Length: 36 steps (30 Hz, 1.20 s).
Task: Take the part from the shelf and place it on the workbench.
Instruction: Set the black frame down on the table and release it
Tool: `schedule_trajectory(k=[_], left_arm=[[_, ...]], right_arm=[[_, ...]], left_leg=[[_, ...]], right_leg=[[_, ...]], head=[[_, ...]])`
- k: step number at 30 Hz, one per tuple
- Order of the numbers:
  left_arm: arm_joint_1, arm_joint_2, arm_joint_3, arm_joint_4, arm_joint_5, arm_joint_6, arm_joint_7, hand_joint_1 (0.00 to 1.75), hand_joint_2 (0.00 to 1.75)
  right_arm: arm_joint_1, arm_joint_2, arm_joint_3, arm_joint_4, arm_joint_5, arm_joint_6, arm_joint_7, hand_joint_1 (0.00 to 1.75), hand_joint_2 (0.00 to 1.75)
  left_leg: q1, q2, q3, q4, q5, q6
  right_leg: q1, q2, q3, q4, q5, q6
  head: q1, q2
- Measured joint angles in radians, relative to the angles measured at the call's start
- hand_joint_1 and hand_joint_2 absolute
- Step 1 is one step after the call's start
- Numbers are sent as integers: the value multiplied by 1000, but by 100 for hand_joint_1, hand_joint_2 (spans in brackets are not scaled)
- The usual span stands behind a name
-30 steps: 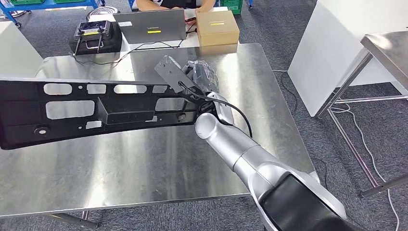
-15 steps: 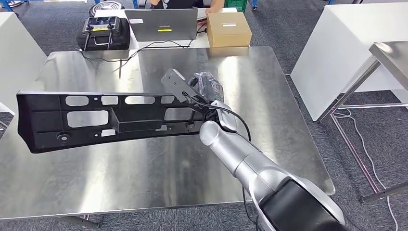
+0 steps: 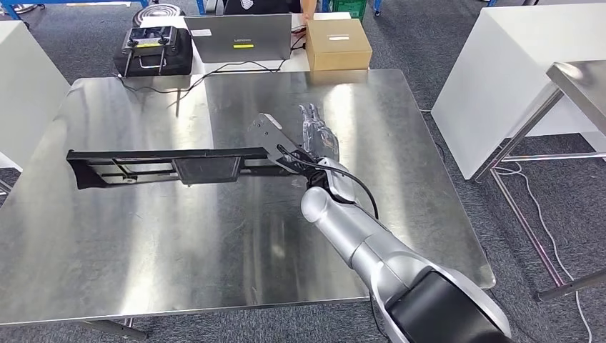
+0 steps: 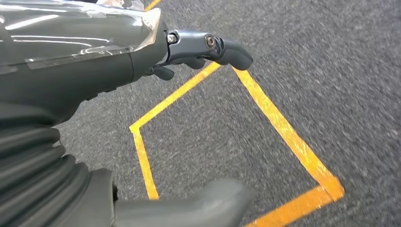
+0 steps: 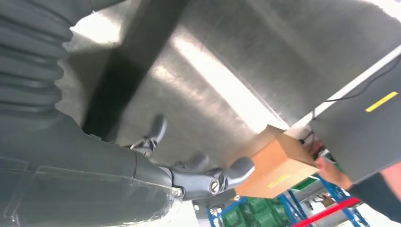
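The long black part (image 3: 164, 161) sits low over the steel workbench (image 3: 214, 236), turned almost edge-on to me, its right end near my right wrist. My right hand (image 3: 316, 136) stretches past that end with its fingers straight and spread, holding nothing. In the right wrist view the hand (image 5: 198, 175) is open above the bench, and the part (image 5: 127, 71) is a blurred dark strip apart from the fingers. I cannot tell whether the part rests fully on the bench. My left hand (image 4: 189, 52) hangs over grey floor with yellow tape lines and holds nothing.
A laptop (image 3: 239, 36), a cardboard box (image 3: 337, 43) and a black controller case (image 3: 154, 50) stand at the bench's far edge. A person's hand (image 5: 331, 170) touches the box. A white cabinet (image 3: 514, 71) and another steel table (image 3: 579, 78) stand to the right.
The part has tipped from showing its broad face to lying edge-on, lower over the bench. My right hand's fingers have straightened and let go of it.
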Motion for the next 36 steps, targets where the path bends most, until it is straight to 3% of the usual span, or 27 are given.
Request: schedule_trajectory(k=[13,16,22,28,32,36], left_arm=[[-6,18,0,29,-3,7,0,0,0],[-7,18,0,34,-15,24,19,0,0],[-5,11,0,21,3,28,35,0,0],[-5,6,0,11,10,31,32,0,0],[-5,4,0,12,45,30,-40,0,0],[-6,4,0,23,60,12,-91,0,0]], right_arm=[[0,-8,-48,18,45,12,5,0,0],[-1,-6,-72,23,65,82,4,0,0],[-2,5,-79,19,59,342,-16,0,0],[-2,6,-79,4,52,362,-36,0,0],[5,7,-103,-34,25,227,-158,0,0],[84,6,-201,-160,-10,99,-397,0,0]], left_leg=[[1,1,0,0,0,0],[1,1,0,-1,0,0],[1,0,0,-1,0,0],[1,0,0,-1,0,0],[1,0,0,-1,0,0],[1,0,0,-1,0,0]], right_leg=[[0,0,-1,2,0,0],[0,0,-1,2,0,0],[0,0,0,2,0,0],[0,-1,0,2,0,0],[0,-1,0,2,0,0],[0,-1,0,2,-1,0]], head=[[0,0],[0,0],[0,0],[0,0],[0,0],[0,0]])
